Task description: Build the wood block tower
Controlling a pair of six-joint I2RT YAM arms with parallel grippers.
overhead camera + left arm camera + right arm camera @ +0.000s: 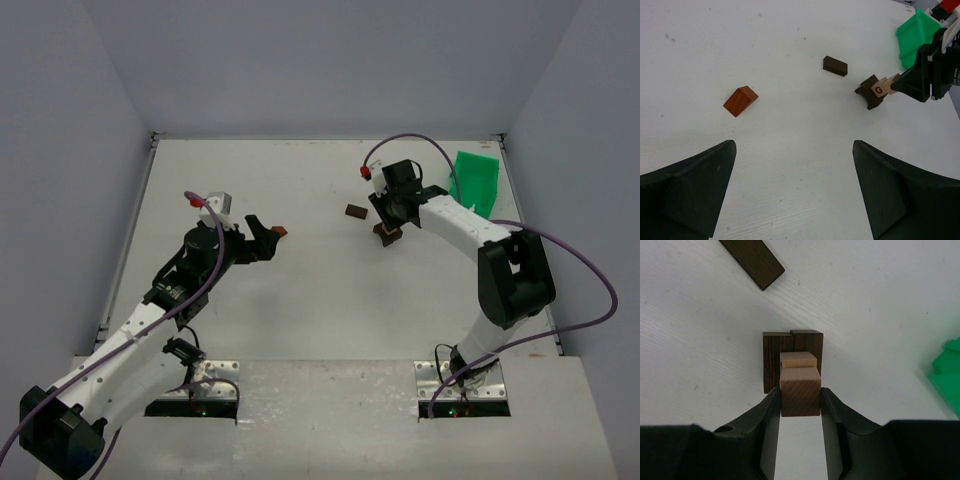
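A dark brown base block (790, 347) stands mid-table, seen also in the top view (387, 237). Two light tan blocks lie on it. The far tan one (798, 360) rests free. My right gripper (800, 396) is shut on the near tan block (800, 382), a finger tight against each side. From the left wrist view the far tan block shows a letter G. A flat dark brown block (355, 211) lies just beyond the stack. A reddish-brown wedge (740, 100) lies on the table ahead of my open left gripper (794, 145), which is empty.
A green plastic bin (474, 182) stands at the back right, close behind the right arm, and also shows in the right wrist view (947, 375). Grey walls close the table on three sides.
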